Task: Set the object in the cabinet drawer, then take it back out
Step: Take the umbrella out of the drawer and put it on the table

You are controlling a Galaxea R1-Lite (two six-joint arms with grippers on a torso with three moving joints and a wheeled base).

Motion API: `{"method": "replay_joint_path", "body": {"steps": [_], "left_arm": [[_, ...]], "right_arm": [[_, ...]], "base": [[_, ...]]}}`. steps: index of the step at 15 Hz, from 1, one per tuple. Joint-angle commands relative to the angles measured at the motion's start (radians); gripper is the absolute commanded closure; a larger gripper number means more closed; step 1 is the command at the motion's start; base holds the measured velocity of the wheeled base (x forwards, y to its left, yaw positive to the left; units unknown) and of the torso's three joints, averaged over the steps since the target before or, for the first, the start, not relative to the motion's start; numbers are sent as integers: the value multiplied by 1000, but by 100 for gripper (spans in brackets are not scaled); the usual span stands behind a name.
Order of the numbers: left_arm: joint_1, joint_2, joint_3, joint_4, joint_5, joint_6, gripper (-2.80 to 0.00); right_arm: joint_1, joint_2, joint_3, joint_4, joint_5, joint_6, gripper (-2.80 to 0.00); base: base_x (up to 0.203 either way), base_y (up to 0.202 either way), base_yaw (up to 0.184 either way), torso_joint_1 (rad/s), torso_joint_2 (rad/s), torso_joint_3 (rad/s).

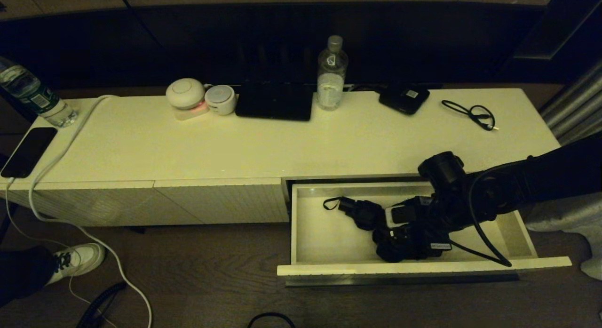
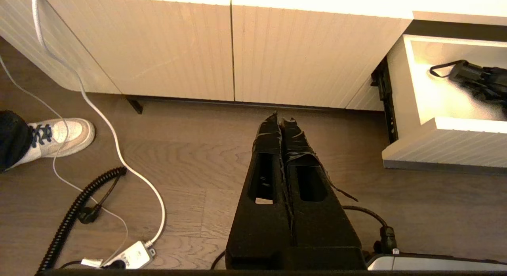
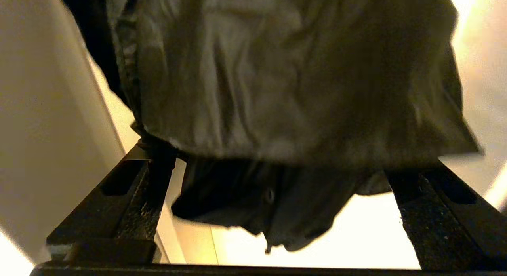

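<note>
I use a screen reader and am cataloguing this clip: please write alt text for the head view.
The right gripper reaches into the open cabinet drawer, fingers spread around the black fabric bundle lying inside. On the cream cabinet top behind stand a water bottle, a small black device and a thin cable.

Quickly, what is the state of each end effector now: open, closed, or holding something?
Left end effector: closed, empty, parked above the floor.
Right end effector: open, straddling the black fabric bundle inside the drawer.
</note>
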Motion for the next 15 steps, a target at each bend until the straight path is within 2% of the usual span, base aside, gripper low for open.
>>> {"method": "replay_joint_path", "body": {"steps": [1,11,12,15], "left_arm": [[1,-2,0,0,0,-1,0],[1,-2,0,0,0,-1,0],[1,-2,0,0,0,-1,0],[1,-2,0,0,0,-1,0]], "right_arm": [[4,28,-2,1,-1,-6,-280],[8,44,-3,-9,1,-5,-280],[8,44,-3,-7,1,-5,0],[9,44,-3,-7,3,-5,0]], "base": [[0,0,0,0,0,0],[0,0,0,0,0,0],[0,0,0,0,0,0],[0,0,0,0,0,0]]}}
